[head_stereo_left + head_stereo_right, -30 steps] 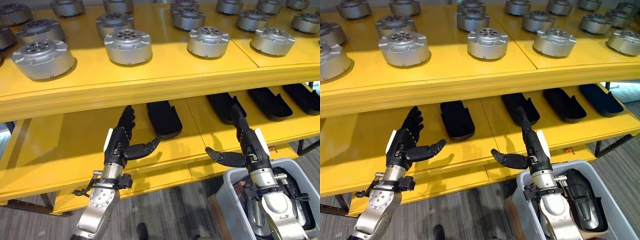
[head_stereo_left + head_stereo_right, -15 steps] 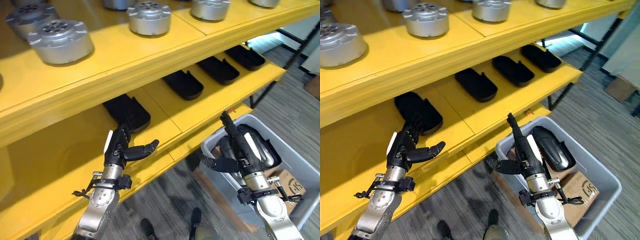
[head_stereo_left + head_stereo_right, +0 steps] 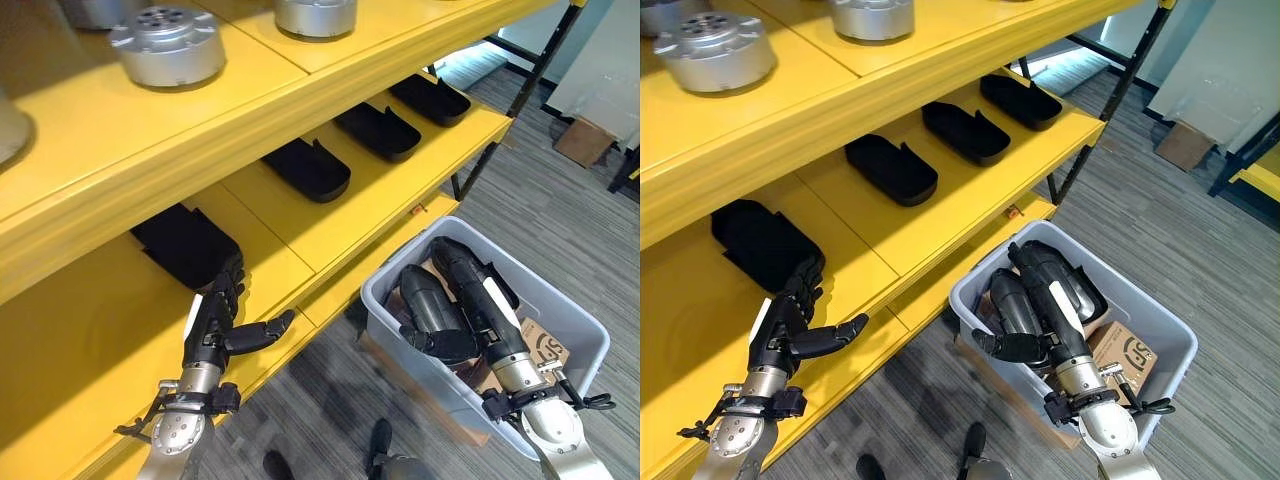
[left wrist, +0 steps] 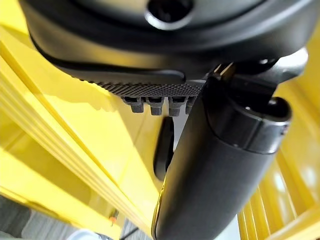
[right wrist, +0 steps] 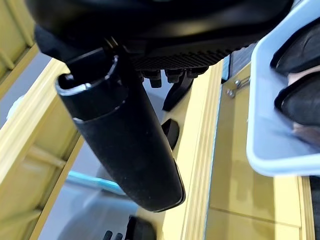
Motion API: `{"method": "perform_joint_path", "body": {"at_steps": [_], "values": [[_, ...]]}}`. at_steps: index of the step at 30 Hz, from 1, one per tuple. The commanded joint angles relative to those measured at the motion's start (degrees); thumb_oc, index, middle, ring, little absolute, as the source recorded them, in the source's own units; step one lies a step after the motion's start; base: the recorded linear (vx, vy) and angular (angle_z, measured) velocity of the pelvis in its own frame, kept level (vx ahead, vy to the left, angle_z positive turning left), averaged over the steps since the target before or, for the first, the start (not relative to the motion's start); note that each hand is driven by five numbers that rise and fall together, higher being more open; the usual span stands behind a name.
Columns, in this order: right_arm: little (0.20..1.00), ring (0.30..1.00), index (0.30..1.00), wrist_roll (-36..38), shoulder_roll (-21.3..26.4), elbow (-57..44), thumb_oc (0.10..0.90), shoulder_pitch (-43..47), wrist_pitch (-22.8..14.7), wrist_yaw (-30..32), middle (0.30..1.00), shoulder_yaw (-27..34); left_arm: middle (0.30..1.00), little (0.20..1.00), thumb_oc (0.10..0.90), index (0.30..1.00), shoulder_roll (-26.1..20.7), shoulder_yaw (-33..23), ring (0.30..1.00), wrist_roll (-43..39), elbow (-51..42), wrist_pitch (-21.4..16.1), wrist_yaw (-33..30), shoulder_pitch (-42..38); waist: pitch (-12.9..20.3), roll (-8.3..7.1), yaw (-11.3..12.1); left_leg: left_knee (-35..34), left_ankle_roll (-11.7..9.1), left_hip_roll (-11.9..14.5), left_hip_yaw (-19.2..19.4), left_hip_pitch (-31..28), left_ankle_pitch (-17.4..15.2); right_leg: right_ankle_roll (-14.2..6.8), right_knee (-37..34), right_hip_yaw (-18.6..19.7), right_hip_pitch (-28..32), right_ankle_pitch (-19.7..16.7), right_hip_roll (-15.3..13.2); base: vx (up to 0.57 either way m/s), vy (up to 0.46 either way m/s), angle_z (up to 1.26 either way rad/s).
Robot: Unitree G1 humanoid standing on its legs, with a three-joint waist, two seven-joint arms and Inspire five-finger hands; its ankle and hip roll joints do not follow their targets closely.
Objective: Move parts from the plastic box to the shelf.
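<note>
- R hand (image 3: pixel 487 302) over the plastic box (image 3: pixel 560 305), fingers straight, thumb out, holding nothing.
- Black parts (image 3: pixel 422 298) lie inside box, under/beside R hand.
- L hand (image 3: pixel 213 320) at front of lower shelf (image 3: pixel 330 225), fingers spread wide, empty.
- More black parts (image 3: pixel 306 167) in a row on that shelf; silver discs (image 3: pixel 167 44) on upper board.

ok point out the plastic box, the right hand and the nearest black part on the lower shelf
plastic box (image 3: pixel 585 322): left eye view, on its far rim.
right hand (image 3: pixel 470 290): left eye view, on the back of the hand over the box.
black part (image 3: pixel 755 240): right eye view, on its top, just beyond the left hand (image 3: pixel 788 320).
</note>
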State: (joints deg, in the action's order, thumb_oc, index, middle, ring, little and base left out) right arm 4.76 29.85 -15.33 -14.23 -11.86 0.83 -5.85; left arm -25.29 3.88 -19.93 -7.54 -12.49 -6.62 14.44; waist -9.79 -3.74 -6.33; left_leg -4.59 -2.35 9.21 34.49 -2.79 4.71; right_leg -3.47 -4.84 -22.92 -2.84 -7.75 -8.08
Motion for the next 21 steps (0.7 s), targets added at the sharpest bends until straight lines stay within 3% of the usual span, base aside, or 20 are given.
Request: {"method": "perform_joint_path", "body": {"at_steps": [1,7,8,9,10,12,13,14,15,16,17,18,19,20,21], "values": [[1.0,1.0,1.0,2.04,1.27,-5.97,0.9,2.67,-6.68,1.35,1.0,4.45,1.0,1.0,0.9,1.0,-0.52,-2.66,1.0,0.02,-6.06,-5.24,1.13,-4.09,4.04,0.36,-1.49,8.28,-4.08,5.96,-1.73,-2.91,-6.89,-5.39,3.38,4.88,1.81,6.0,-2.7,0.04,-0.113,-0.31],[1.0,1.0,1.0,1.4,2.24,-6.69,0.9,0.89,-7.05,1.25,1.0,5.88,1.0,1.0,0.9,1.0,-0.43,-1.84,1.0,0.41,-6.35,-5.69,1.58,-4.7,4.15,2.56,-3.8,7.23,-6.26,8.25,1.35,-4.66,-3.84,-4.23,4.01,8.37,0.41,7.63,0.15,0.06,-0.107,-0.26],[1.0,1.0,1.0,1.39,2.52,-6.95,0.9,0.5,-7.23,1.2,1.0,6.27,1.0,1.0,0.9,1.0,-0.45,-1.59,1.0,0.35,-6.38,-5.74,1.75,-4.75,3.99,2.75,-4.04,7.96,-7.01,9.29,1.73,-4.69,-2.9,-3.68,4.23,9.03,0.35,8.17,0.98,0.09,-0.242,-0.46],[1.0,1.0,1.0,1.5,2.95,-7.35,0.9,-0.3,-7.62,1.13,1.0,7.01,1.0,1.0,0.9,1.0,-0.26,-1.47,1.0,-0.01,-6.53,-5.65,2.22,-4.59,3.39,2.81,-4.53,11.9,-8.49,11.97,1.67,-3.99,-0.11,-2.23,4.71,10.45,0.65,9.83,2.91,0.09,-0.254,-0.38],[1.0,1.0,1.0,1.54,2.97,-7.43,0.9,-0.39,-7.61,1.11,1.0,7.08,1.0,1.0,0.9,1.0,-0.25,-1.45,1.0,-0.04,-6.51,-5.66,2.26,-4.61,3.33,2.98,-4.4,12.49,-8.91,12.56,1.58,-3.84,-0.09,-1.92,4.8,10.51,0.66,10.02,3.32,0.12,-0.343,-0.32],[1.0,1.0,1.0,1.52,2.84,-7.18,0.9,-1.09,-7.91,1.31,1.0,6.94,1.0,1.0,0.9,1.0,0.12,-0.93,1.0,-0.53,-6.1,-5.47,2.3,-4.8,2.33,2.71,-3.85,20.68,-11.18,17.6,-0.78,-1.93,5.59,1.09,4.33,12.58,2.18,11.76,7.11,0.12,-0.395,-0.58],[1.0,1.0,1.0,0.2,4.07,-7.41,0.9,-0.26,-7.91,2.06,1.0,6.29,1.0,1.0,0.9,1.0,-0.19,-0.07,1.0,-1.24,-6.22,-5.02,2.31,-5.34,0.49,1.09,-1.42,28.25,-9.65,17.66,-8.29,1.61,7.47,3.03,3.87,14.67,3.66,12.27,8.76,0.06,-0.339,-0.75],[1.0,1.0,1.0,0.11,3.93,-7.33,0.9,-0.09,-7.92,2.16,1.0,6.34,1.0,1.0,0.9,1.0,-0.31,-0.02,1.0,-1.29,-6.15,-5.0,2.3,-5.6,0.28,1.24,-1.75,29.51,-9.71,18.15,-9.28,2.66,7.06,3.16,3.8,14.21,3.66,12.32,8.99,0.03,-0.222,-0.78],[1.0,1.0,1.0,-0.44,4.52,-7.28,0.9,0.91,-7.76,2.35,1.0,5.79,1.0,1.0,0.9,1.0,-0.05,0.51,1.0,-1.45,-6.55,-4.78,1.7,-6.04,-0.24,-0.02,-0.17,29.53,-5.81,13.04,-16.51,6.09,2.37,3.0,3.35,16.83,3.96,12.39,8.63,0.0,0.005,-0.73],[1.0,1.0,1.0,-0.46,4.47,-7.22,0.9,0.99,-7.77,2.38,1.0,5.81,1.0,1.0,0.9,1.0,-0.1,0.57,1.0,-1.43,-6.5,-4.79,1.67,-6.16,-0.12,-0.15,-0.4,29.82,-5.39,12.7,-16.69,6.52,2.0,2.74,3.3,16.61,3.83,12.43,8.25,0.01,0.064,-0.98],[1.0,1.0,1.0,0.2,4.5,-6.73,0.9,2.87,-7.86,2.21,1.0,5.16,1.0,1.0,0.9,1.0,0.52,1.13,1.0,-1.36,-6.45,-4.8,1.55,-6.52,-0.7,-1.19,1.55,23.7,-1.7,5.86,-25.26,11.75,-1.95,1.67,3.43,18.79,3.77,11.27,6.77,0.04,0.127,-1.0],[1.0,1.0,1.0,0.65,4.53,-6.2,0.9,3.45,-7.93,2.1,1.0,4.65,1.0,1.0,0.9,1.0,0.51,1.19,1.0,-1.35,-6.33,-4.94,1.24,-6.47,-0.88,-1.34,2.15,18.47,-1.57,4.6,-29.2,12.75,-2.05,1.12,3.61,20.13,3.85,11.41,6.47,0.04,0.105,-1.02],[1.0,1.0,1.0,0.66,4.51,-6.15,0.9,3.53,-7.96,2.1,1.0,4.63,1.0,1.0,0.9,1.0,0.5,1.18,1.0,-1.34,-6.31,-4.96,1.23,-6.52,-0.77,-1.46,2.06,17.86,-1.5,4.41,-29.16,12.71,-1.52,1.12,3.62,20.08,3.63,11.29,6.32,0.11,0.097,-0.79],[1.0,1.0,1.0,0.77,4.48,-5.52,0.9,3.92,-7.93,1.93,1.0,4.46,1.0,1.0,0.9,1.0,0.68,1.56,1.0,-1.47,-6.06,-5.03,1.32,-6.56,-1.02,-1.14,2.63,12.71,-1.99,3.05,-32.97,13.74,0.11,0.7,3.69,20.9,3.95,11.36,6.08,0.15,0.165,-0.6],[1.0,1.0,1.0,1.08,4.33,-5.06,0.9,4.19,-7.7,1.38,1.0,4.21,1.0,1.0,0.9,1.0,0.82,2.05,1.0,-1.35,-5.81,-5.21,1.77,-6.66,-1.83,0.35,3.84,5.76,-2.74,-2.09,-37.54,16.18,3.01,0.53,3.23,22.49,4.82,11.1,7.0,0.17,0.166,-0.47]]}}
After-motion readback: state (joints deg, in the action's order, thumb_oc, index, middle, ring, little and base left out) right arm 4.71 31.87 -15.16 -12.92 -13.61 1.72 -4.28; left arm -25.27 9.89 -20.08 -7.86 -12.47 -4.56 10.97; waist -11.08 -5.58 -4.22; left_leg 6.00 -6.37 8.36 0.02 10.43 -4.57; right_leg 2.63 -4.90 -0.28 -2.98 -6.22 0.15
